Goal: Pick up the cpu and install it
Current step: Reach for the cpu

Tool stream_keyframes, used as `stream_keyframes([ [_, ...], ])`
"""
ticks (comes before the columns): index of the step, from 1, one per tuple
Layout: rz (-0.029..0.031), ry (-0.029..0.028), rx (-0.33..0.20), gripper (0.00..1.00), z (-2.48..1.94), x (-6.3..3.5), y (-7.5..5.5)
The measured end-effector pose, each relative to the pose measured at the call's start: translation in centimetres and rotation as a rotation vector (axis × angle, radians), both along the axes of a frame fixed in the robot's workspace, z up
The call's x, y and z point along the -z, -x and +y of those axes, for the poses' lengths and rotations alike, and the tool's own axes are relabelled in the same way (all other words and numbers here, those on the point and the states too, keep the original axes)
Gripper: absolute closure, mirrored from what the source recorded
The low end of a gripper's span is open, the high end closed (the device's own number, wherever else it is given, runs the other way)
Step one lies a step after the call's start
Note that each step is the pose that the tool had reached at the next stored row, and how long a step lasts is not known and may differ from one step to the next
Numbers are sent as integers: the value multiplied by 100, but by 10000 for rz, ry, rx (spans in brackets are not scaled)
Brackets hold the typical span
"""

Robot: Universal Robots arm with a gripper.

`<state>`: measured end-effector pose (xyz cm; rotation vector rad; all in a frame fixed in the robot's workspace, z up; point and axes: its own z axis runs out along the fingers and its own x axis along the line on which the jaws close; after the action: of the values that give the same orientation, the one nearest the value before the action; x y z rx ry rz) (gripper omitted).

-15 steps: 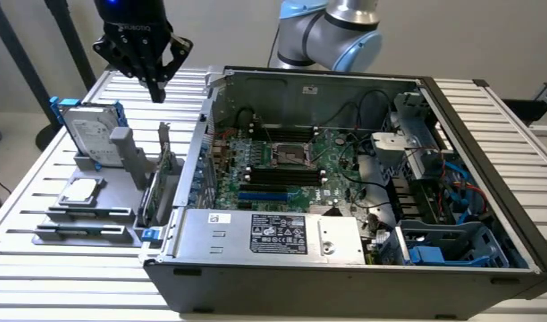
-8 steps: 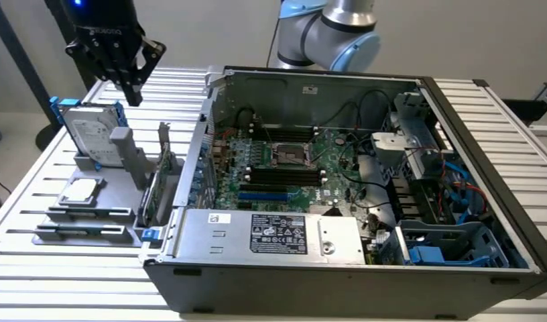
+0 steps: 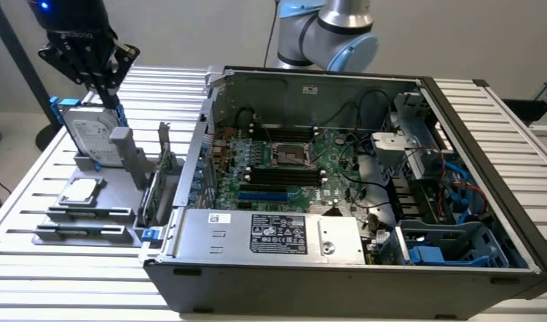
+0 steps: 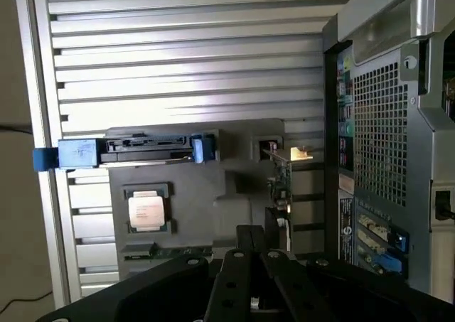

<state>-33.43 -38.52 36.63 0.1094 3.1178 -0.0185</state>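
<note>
- gripper (image 3: pixel 102 84): fingers closed together, nothing between them. Hangs high over the upright hard drive (image 3: pixel 90 133) at the exterior view's left.
- cpu (image 3: pixel 80 192): lies flat in its recess on the grey fixture (image 3: pixel 120 196), outside the computer case (image 3: pixel 345 285), just in front of the hard drive. Well apart from the gripper, untouched.
- socket (image 3: pixel 287 155) on the motherboard inside the open case: looks empty, as far as I can tell.
- Progress, my read: at the very start. Pick not done, install not done. Both steps are left.
</note>
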Motion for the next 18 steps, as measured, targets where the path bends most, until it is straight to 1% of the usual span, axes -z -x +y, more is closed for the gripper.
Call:
stream_keyframes([
  [11,19,96,0,89,0,80,501],
  [18,44,152,0,89,0,128,820],
])
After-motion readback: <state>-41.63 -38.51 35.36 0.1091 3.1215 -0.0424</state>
